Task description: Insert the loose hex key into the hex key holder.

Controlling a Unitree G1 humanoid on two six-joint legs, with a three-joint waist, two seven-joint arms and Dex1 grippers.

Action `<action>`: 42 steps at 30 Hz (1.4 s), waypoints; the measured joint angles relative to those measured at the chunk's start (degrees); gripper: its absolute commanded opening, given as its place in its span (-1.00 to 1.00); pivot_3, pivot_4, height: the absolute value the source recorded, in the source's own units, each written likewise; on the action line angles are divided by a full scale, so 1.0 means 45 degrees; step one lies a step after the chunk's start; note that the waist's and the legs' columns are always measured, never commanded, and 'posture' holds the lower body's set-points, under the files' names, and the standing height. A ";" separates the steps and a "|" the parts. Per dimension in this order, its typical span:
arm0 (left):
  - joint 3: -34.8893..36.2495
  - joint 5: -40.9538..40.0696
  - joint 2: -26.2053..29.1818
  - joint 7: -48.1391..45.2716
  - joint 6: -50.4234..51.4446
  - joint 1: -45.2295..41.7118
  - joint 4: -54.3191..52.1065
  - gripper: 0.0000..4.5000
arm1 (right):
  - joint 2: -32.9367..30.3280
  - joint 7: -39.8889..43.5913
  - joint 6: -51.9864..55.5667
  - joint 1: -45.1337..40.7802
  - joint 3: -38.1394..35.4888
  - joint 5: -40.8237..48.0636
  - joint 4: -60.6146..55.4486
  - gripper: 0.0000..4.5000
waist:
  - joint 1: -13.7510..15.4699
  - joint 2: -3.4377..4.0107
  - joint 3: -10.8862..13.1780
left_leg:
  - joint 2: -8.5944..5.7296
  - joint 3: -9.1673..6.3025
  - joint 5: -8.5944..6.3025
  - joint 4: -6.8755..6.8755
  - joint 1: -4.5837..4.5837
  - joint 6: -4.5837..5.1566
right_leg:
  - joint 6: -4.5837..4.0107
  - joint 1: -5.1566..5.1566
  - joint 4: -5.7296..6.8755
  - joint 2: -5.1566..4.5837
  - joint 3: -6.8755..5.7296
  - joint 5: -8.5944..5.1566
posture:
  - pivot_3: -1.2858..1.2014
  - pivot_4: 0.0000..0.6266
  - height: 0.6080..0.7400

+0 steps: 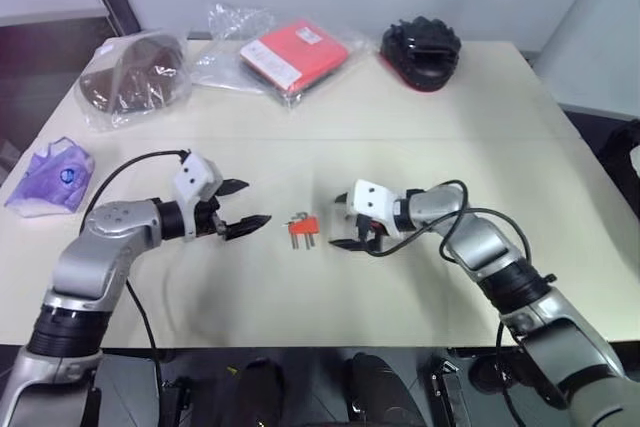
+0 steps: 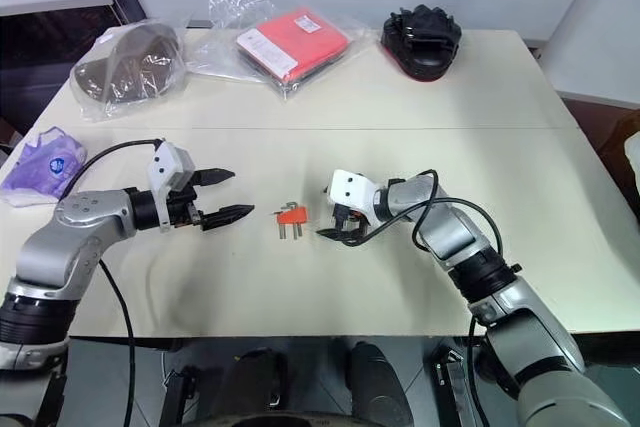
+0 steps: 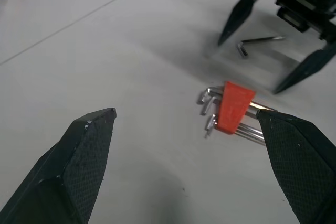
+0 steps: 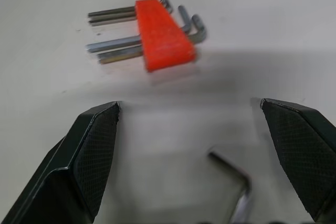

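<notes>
- Lying on the cream table between the wide-open, empty right gripper fingers, the thin grey L-shaped loose hex key points long-axis toward six o'clock.
- Orange plastic hex key holder sits at twelve o'clock; left gripper, wide open and empty, is farther.

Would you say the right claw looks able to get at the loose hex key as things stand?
Probably yes. The right claw stands open right over the loose hex key, which lies bare on the table between its fingers, apart from the hex key holder. Nothing blocks it.
</notes>
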 measured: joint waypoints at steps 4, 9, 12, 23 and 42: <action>0.0182 -0.0006 0.0098 0.0112 0.0054 0.0195 -0.0230 1.00 | 0.0263 0.0171 -0.0526 -0.0213 -0.0042 -0.0126 0.0613 0.98 | 0.0008 0.0000 0.0000 | 0.0000 -0.0002 0.0001 0.0001 0.0007 -0.0002 | 0.0000 0.0002 0.0013 -0.0002 0.0001 0.0000 | 0.03 -0.52 1.00; 0.0339 -0.0009 0.0137 0.0186 0.0075 0.0416 -0.0489 1.00 | 0.0749 0.0335 -0.0454 -0.0296 -0.0233 -0.0194 0.0954 0.98 | -0.0027 0.0000 -0.0001 | 0.0005 -0.0004 0.0001 0.0001 0.0015 -0.0002 | -0.0001 0.0002 0.0021 0.0001 0.0000 0.0000 | 0.03 -0.52 1.00; 0.0413 -0.0009 0.0144 0.0258 0.0085 0.0446 -0.0525 1.00 | 0.1219 0.0326 -0.0215 -0.0298 -0.0257 -0.0225 0.1007 0.98 | -0.0130 0.0001 -0.0001 | 0.0007 -0.0007 0.0001 0.0000 0.0015 -0.0002 | -0.0001 0.0002 0.0029 0.0001 -0.0001 0.0000 | 0.03 -0.52 1.00; 0.0461 -0.0012 0.0238 0.0426 0.0273 0.0551 -0.0714 1.00 | 0.1977 0.0329 0.0342 -0.0224 -0.0321 -0.0374 0.1091 0.98 | -0.0299 0.0001 -0.0001 | 0.0013 -0.0026 0.0001 -0.0004 0.0032 -0.0002 | -0.0001 0.0000 0.0050 0.0001 -0.0001 0.0000 | 0.03 -0.52 1.00; 0.0460 -0.0010 0.0170 0.0606 0.0269 0.0540 -0.0714 1.00 | 0.2955 0.0065 0.0882 -0.0042 -0.0369 -0.0453 0.1172 0.88 | -0.0329 0.0003 -0.0002 | 0.0015 -0.0024 0.0001 -0.0010 0.0053 -0.0002 | -0.0001 0.0000 0.0072 0.0004 0.0002 0.0000 | 0.03 -0.52 1.00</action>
